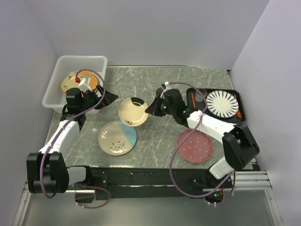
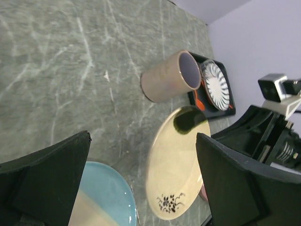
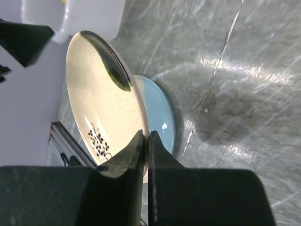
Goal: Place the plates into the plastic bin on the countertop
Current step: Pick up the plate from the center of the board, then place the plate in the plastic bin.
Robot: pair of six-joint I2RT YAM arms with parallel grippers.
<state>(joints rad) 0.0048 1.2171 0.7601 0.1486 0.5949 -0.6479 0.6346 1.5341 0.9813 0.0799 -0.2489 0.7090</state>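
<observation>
My right gripper [image 1: 149,109] [image 3: 145,136] is shut on the rim of the small cream floral plate [image 1: 133,111] [image 3: 101,94] [image 2: 176,165], holding it tilted above the countertop [image 1: 155,84]. The left gripper [image 1: 110,98] [image 2: 142,141] stands wide open just left of that plate, facing it and holding nothing. Under and beside the held plate lies a cream-and-light-blue plate [image 1: 117,137] [image 3: 162,113] [image 2: 101,197]. A pink dotted plate [image 1: 194,146] rests near the front right. The plastic bin [image 1: 82,59] [image 3: 94,16] sits at the back left with a cream plate [image 1: 66,84] inside, partly hidden by the left arm.
A flat black tray [image 1: 237,96] at the back right carries a white plate with black stripes [image 1: 222,103] [image 2: 215,84]. A beige mug [image 2: 169,77] stands upright by the tray. Pale lavender walls close in the left, back and right sides.
</observation>
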